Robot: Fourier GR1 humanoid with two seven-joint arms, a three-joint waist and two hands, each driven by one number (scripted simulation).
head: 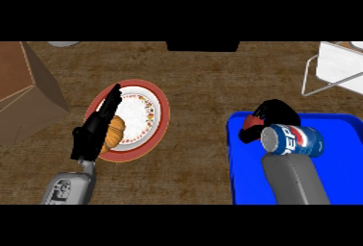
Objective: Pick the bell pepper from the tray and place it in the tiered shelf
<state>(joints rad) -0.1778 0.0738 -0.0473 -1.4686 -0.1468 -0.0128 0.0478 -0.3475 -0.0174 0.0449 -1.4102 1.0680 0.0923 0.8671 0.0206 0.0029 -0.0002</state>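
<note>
Curling round the bell pepper [249, 122], right hand [275, 111] mostly hides it

Matt wood grain is shown by the brown surface [205, 158]; the blue rectangular tray [245, 187] is seen as smooth plastic, the blue-and-white can [301, 140] as metal

Kitchen. Wood counter [199, 158], plate [164, 108] with a pastry [117, 135] under the fingers of the left hand [89, 135]. Soda can [297, 140] above a blue tray [245, 178] sits just wrist-side of the right hand [273, 113] fingers, white wire shelf [337, 67] beyond them.
</note>
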